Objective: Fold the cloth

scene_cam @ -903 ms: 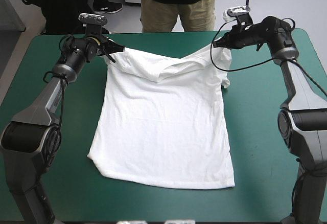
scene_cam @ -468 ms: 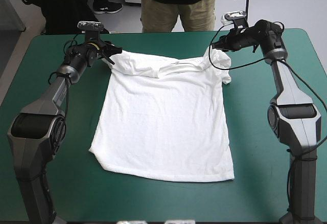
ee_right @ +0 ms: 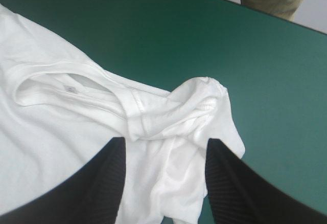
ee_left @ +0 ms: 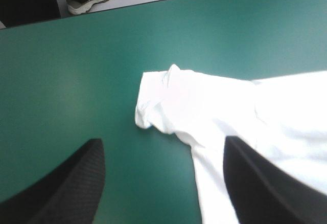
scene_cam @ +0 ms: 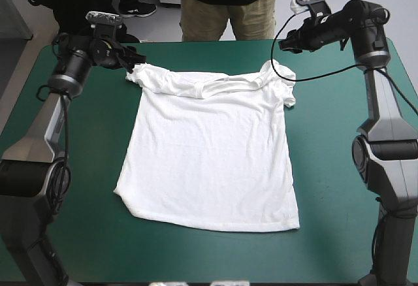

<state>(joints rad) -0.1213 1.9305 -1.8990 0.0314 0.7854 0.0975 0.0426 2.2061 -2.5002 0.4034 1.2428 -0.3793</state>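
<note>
Nearest the robot, the hem (scene_cam: 209,224) of the white T-shirt (scene_cam: 209,155) is laid across the teal-green cover (scene_cam: 72,168), well away from both grippers. From there the T-shirt is spread flat toward the table's far edge, its body fairly smooth. Farther on, the collar (scene_cam: 222,85) is seen between the two grippers, with the fabric behind it gathered into a low ridge. The left sleeve (ee_left: 158,101) is bunched on the cover just ahead of the left gripper (ee_left: 162,142), whose black fingers are held wide apart, clear of the fabric. The right sleeve (ee_right: 204,101) is crumpled into a small heap under and just ahead of the right gripper (ee_right: 166,141); its fingers are likewise parted, and no cloth is pinched. Both grippers are placed near the far edge.
</note>
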